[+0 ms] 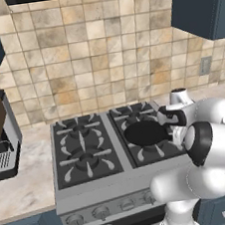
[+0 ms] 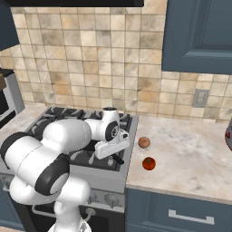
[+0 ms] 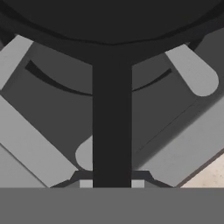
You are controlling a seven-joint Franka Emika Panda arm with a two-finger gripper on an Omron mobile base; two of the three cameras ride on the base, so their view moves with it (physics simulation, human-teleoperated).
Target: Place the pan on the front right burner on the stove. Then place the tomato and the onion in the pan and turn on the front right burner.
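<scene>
The black pan (image 1: 146, 132) lies over the right half of the stove (image 1: 63, 199), above the front right burner (image 1: 157, 152) and reaching back toward the rear one. I cannot tell whether it rests on the grate. My gripper (image 1: 173, 130) is at the pan's right side, shut on its handle. In the hand view the straight handle (image 3: 112, 131) runs from the pan's rim (image 3: 112, 26) down between my fingertips (image 3: 86, 183). The onion (image 2: 144, 142) and, nearer the front, the tomato (image 2: 148, 163) sit on the counter right of the stove, apart from my gripper (image 2: 117, 155).
A row of silver knobs (image 1: 101, 211) lines the stove front. A coffee machine (image 1: 0, 137) stands on the left counter. The marble counter (image 2: 195, 154) stretches right of the stove, with a dark object (image 2: 229, 131) at its far right edge. My white arm fills the lower right.
</scene>
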